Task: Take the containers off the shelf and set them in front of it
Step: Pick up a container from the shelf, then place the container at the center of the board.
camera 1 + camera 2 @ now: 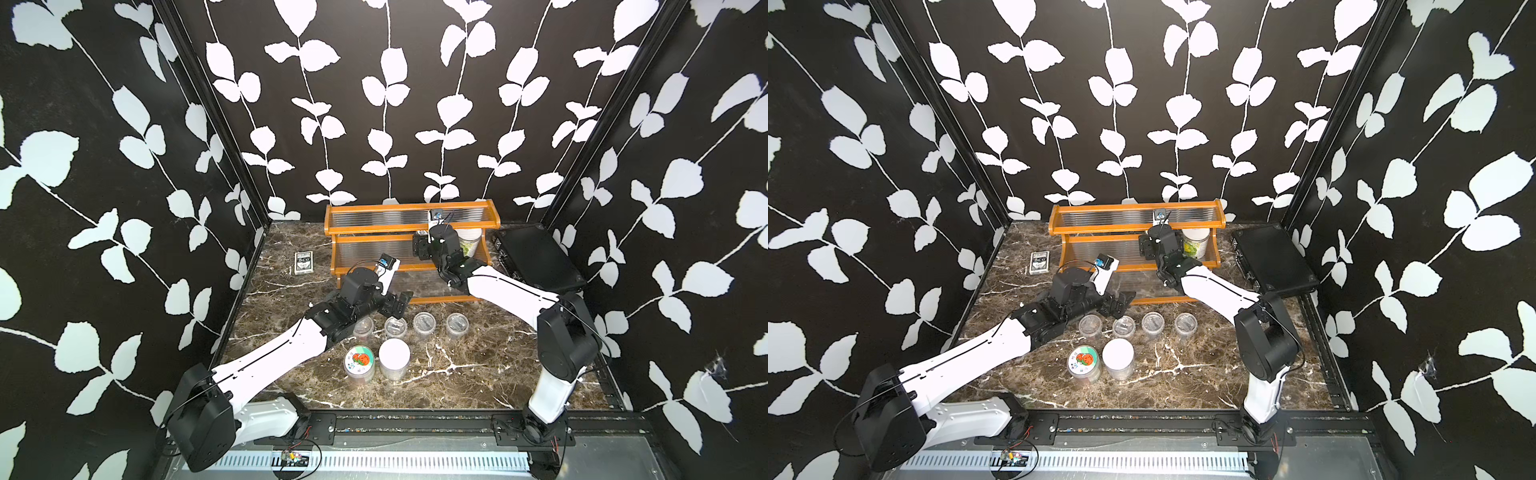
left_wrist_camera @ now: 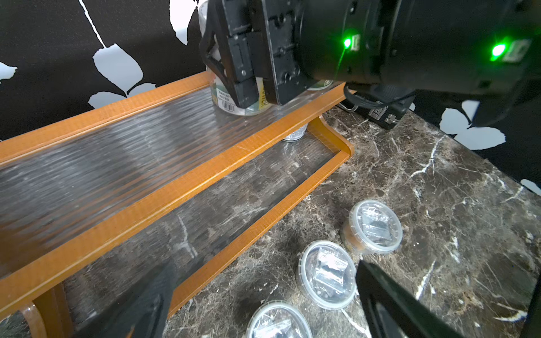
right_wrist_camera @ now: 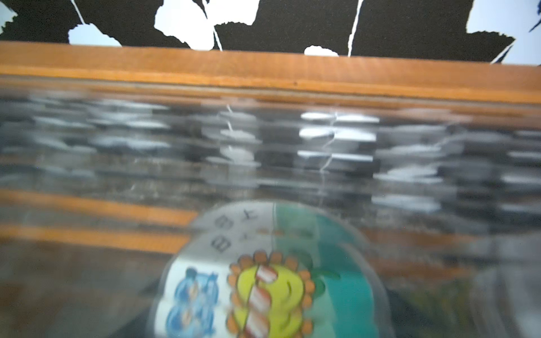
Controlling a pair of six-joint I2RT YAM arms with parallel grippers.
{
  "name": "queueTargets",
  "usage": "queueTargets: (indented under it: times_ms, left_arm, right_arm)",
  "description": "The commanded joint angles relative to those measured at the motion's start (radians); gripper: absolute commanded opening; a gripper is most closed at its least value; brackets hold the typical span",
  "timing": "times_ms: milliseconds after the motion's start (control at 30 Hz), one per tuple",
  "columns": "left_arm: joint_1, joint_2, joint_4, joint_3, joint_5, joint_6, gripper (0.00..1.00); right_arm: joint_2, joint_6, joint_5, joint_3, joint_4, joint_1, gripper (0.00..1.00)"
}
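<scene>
I count four small clear cups (image 1: 424, 323) in a row on the tabletop (image 1: 478, 374), just in front of the shelf (image 1: 374, 227). Those I can see closely each hold a little clear packet with dark bits inside, and the cup nearest the left edge is half covered by my left arm (image 1: 270, 357). Closer to the front edge stand a cartoon-lidded jar (image 1: 360, 361) and a white-lidded jar (image 1: 394, 356), just beside each other; I cannot make out their contents. On the shelf's middle tier, toward its right end, sits a second cartoon-lidded jar (image 3: 269, 281) with a barcode label. My right tool (image 2: 248, 87) has its fingers down on either side of this jar, but I cannot tell whether they press on it. Next to it on the same tier, toward the right edge, stands a green-labelled jar (image 1: 1196, 243) with a white lid. On the bottom tier a small labelled container (image 2: 294, 135) shows under the rail, mostly hidden. My left tool (image 1: 397, 303) hangs just in front of the bottom rail, above the tabletop, spread wide with nothing between its fingers. A small dark card box (image 1: 303, 263) lies beside the shelf toward the left edge. A flat black case (image 1: 536, 257) fills the back right corner, close to the shelf's end. The right wrist view is badly blurred.
</scene>
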State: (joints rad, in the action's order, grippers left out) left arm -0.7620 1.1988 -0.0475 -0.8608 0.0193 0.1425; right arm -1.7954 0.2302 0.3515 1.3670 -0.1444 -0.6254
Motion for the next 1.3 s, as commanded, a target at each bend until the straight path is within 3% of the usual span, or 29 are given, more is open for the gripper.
queueTargets:
  times_ms: [0,767,933,1267]
  left_arm:
    - [0.006,-0.033,-0.011,0.017,-0.004,0.006,0.99]
    - [0.026,-0.069,-0.104,-0.011,-0.059,-0.017,0.99]
    - [0.034,-0.115,-0.161,-0.003,-0.074,-0.019,0.99]
    - [0.055,-0.14,-0.215,-0.011,-0.079,-0.029,0.99]
  right_arm:
    - [0.069,-0.037,-0.061,-0.021,-0.04,0.0,0.81]
    - [0.455,-0.188,-0.493,-0.337,0.187,-0.028,0.77]
    - [0.611,-0.222,-0.49,-0.469,0.27,-0.069,0.77]
    - [0.891,-0.121,-0.407,-0.791,0.218,-0.261,0.76]
